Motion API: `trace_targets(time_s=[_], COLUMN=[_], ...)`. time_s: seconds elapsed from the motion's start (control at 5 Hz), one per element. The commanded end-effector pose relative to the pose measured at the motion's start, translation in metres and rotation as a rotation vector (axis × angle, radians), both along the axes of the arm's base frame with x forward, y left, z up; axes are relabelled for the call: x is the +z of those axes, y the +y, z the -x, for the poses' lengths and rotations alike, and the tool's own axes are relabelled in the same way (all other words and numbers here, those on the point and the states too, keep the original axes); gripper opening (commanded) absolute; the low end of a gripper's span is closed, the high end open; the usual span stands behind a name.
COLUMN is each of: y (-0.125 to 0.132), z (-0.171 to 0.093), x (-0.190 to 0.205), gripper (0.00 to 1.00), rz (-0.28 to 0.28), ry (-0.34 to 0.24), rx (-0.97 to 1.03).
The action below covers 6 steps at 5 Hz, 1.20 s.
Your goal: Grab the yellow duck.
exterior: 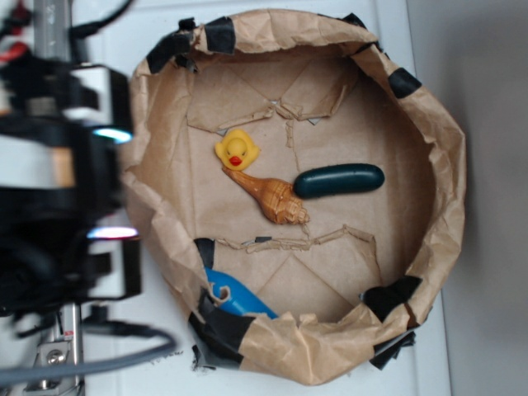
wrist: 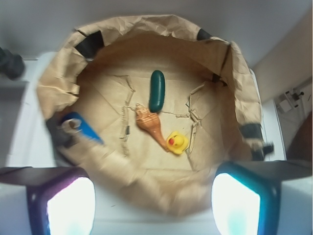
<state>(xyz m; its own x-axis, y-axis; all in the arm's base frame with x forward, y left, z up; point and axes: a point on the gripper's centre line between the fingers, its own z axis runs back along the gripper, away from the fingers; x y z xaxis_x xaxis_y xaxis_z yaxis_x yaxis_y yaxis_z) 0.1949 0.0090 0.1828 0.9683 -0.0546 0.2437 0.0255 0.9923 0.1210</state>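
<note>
A round basin of crumpled brown paper (exterior: 445, 165), patched with black tape, sits on a white desk (exterior: 165, 16). On its floor lies the yellow duck (exterior: 238, 150), near the middle and toward the robot's side. Its beak end touches the narrow tip of a tan spiral shell (exterior: 272, 196). A dark green oblong piece (exterior: 339, 181) lies just beside the shell's wide end. A blue object (exterior: 235, 295) is tucked against the paper wall, partly hidden by tape.

The hand (wrist: 154, 205) hangs outside the basin rim, above the desk, well apart from the duck. Its two fingers (wrist: 68, 203) stand wide apart, with nothing between them.
</note>
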Motion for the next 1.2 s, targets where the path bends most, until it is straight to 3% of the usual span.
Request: trace_targets(time_s=[0.0,0.2,0.6,0.8,1.0], y=[0.042,0.048,0.045,0.030,0.022], z=[-0.045,-0.046,-0.036,-0.033,-0.036], x=[-0.049,-0.078,-0.109,-0.116,-0.125], gripper=[1.00,1.00,1.00,1.00,1.00], rz=[-0.081,-0.069,-0.028,0.052,0.073], ry=[0.065,0.145,0.144,0.160,0.175], rx=[0.034,0.020,-0.052,-0.060,-0.088])
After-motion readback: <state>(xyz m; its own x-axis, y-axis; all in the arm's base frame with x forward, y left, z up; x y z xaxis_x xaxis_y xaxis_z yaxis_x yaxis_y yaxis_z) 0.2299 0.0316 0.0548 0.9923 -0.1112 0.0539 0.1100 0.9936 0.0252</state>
